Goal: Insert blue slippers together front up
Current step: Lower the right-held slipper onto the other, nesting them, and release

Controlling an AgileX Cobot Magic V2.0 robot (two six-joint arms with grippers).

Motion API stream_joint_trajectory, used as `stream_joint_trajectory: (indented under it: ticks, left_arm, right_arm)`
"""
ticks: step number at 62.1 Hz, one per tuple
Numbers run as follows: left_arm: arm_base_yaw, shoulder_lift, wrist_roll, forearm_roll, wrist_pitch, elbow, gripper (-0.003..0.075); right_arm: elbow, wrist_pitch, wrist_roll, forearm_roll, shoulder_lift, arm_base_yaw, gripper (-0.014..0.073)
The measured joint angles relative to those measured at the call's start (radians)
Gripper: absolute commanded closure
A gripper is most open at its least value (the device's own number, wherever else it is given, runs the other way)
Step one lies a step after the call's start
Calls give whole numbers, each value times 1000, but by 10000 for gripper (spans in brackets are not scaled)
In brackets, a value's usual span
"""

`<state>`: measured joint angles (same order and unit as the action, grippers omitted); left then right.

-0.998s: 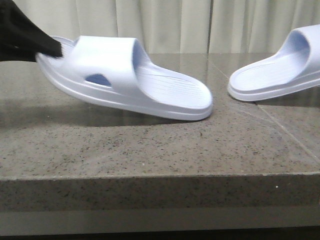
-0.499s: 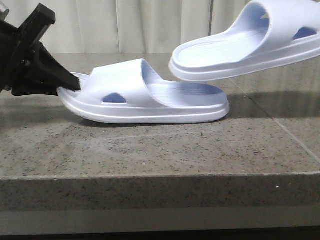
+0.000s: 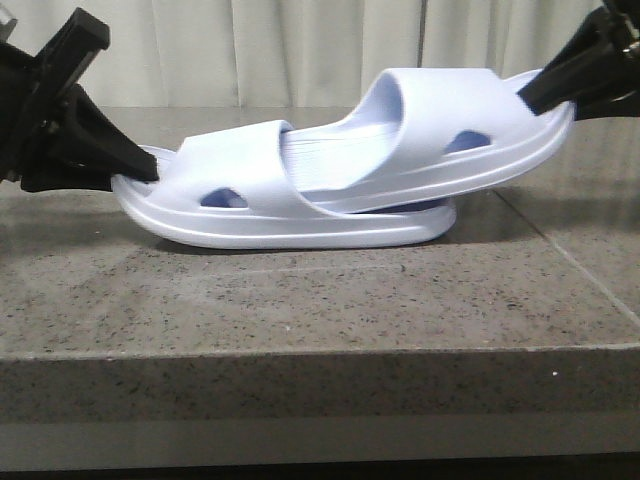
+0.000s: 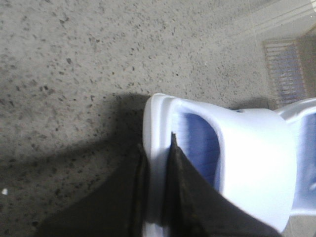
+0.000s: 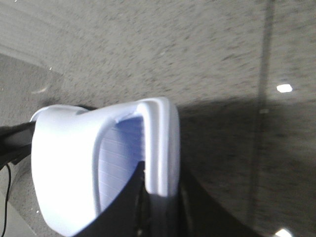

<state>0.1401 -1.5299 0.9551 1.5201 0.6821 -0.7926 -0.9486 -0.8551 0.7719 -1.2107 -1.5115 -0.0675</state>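
Observation:
Two pale blue slippers are on a granite table point(image 3: 300, 300). The left slipper point(image 3: 250, 170) lies flat with its strap at the left. My left gripper point(image 3: 135, 178) is shut on its left end rim; it also shows in the left wrist view point(image 4: 157, 145), clamping that slipper's point(image 4: 252, 158) edge. The right slipper point(image 3: 440, 110) is tilted, its low end pushed under the left slipper's strap and resting on its footbed. My right gripper point(image 3: 540, 98) is shut on its raised right end; in the right wrist view the gripper point(image 5: 163, 177) clamps that slipper's point(image 5: 64, 158) rim.
The table's front edge point(image 3: 300, 350) runs across the lower part of the front view. A seam point(image 3: 570, 260) crosses the stone at the right. Pale curtains point(image 3: 330, 50) hang behind the table.
The left slipper came down flat on the table. The right slipper moved left and down, and its low end slid under the left slipper's strap.

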Motion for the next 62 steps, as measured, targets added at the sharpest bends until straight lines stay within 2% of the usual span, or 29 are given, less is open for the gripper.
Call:
stream_joint_trajectory:
  ticks: [11,21,39,48,58,62]
  left_arm:
    - [-6,0,2,-14,-53,2,741]
    - [-7,0,2,-18,-82,2,741]
    - [-7,0,5,-19,-85,2,741]
    - [-7,0,5,-19,-85,2,741]
    - [-7,0,7,2,-38,2,741]
    - [-7,0,7,10,-10,2,741]
  right_arm:
    - [34,179,0,-14,2,183,659]
    - [38,293,-2,-16,5,262,659]
    - [38,312,-2,-14,10,272,655]
    - [38,308,-2,21,22,265,609]
    - [38,235,-4,55,50,197,575]
    - [38,202,-4,64,57,164,524]
